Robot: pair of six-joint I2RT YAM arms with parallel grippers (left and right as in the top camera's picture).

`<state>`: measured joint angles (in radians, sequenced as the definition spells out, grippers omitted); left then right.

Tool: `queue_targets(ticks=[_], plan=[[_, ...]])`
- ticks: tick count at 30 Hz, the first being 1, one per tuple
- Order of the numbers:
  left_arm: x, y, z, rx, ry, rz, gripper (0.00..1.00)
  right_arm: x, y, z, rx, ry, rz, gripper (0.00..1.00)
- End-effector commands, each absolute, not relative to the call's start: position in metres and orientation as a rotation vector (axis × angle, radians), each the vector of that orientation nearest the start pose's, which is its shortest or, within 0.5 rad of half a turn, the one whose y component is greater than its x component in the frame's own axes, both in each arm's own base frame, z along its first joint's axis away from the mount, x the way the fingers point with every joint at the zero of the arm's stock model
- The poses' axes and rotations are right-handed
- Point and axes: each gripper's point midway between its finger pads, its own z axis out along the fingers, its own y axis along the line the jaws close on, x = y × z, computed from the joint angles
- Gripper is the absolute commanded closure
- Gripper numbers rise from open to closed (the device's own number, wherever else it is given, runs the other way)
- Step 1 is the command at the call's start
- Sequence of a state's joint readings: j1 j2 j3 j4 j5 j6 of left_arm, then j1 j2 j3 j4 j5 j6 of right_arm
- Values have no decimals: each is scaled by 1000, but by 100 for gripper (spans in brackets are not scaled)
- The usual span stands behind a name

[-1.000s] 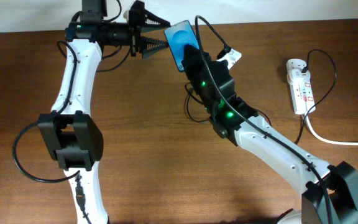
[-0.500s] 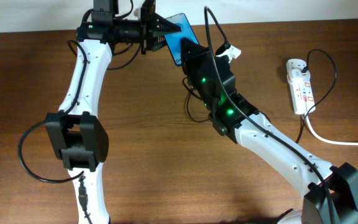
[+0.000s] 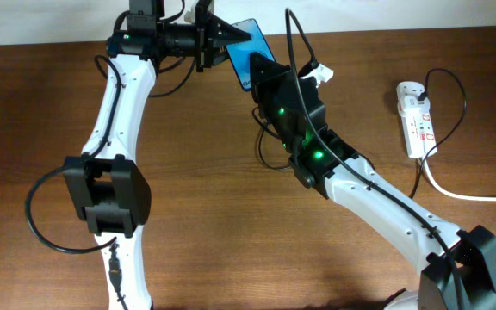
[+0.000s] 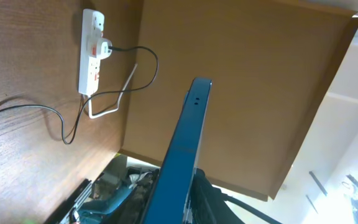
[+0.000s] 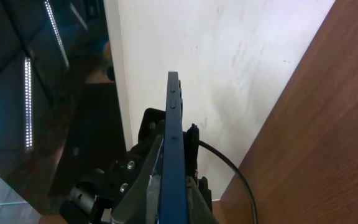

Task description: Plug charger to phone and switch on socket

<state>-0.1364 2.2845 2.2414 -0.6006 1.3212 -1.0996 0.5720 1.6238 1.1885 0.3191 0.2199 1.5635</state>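
The phone (image 3: 246, 53), blue-screened, is held up off the table at the back, tilted. My left gripper (image 3: 228, 47) reaches in from the left and is shut on the phone's left edge. From below right, my right gripper (image 3: 261, 76) is shut on its other end. Both wrist views show the phone (image 4: 182, 149) (image 5: 173, 143) edge-on between the fingers. The white socket (image 3: 416, 120) (image 4: 92, 56) lies at the right with a white plug in it. The charger's thin black cable (image 3: 461, 99) (image 4: 73, 115) loops away from that plug. Its connector tip is out of view.
The socket's thick white cord (image 3: 468, 195) runs off the right edge. The right arm (image 3: 377, 194) crosses the table diagonally from the bottom right. The left arm (image 3: 110, 129) stands along the left side. A wall lies just behind the table's far edge.
The left gripper has swung right to the phone and closed from wide open onto its edge. The phone, in the right gripper, shifted slightly up and left.
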Motion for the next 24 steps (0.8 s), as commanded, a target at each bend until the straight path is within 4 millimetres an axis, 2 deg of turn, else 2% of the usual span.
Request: queue_targets(ticks=[1,6,12,20,23,24], plan=[[503,-250,300,-245,2412,-2068,79,454,261,325,1005,1554,1438,96],[496,-263,300,-213,2428,-2079,79,457,263,318,1010,1567,1428,96],[496,-265,300,-209,2430,-2080,71,458,264,314,1013,1574,1422,96],[496,-265,300,-209,2430,-2079,86,458,264,314,1013,1574,1422,96],[497,-265,299,-216,2431,-2072,100,458,264,314,1013,1575,1422,96],[497,-265,299,-217,2431,-2070,100,458,264,314,1012,1575,1423,96]])
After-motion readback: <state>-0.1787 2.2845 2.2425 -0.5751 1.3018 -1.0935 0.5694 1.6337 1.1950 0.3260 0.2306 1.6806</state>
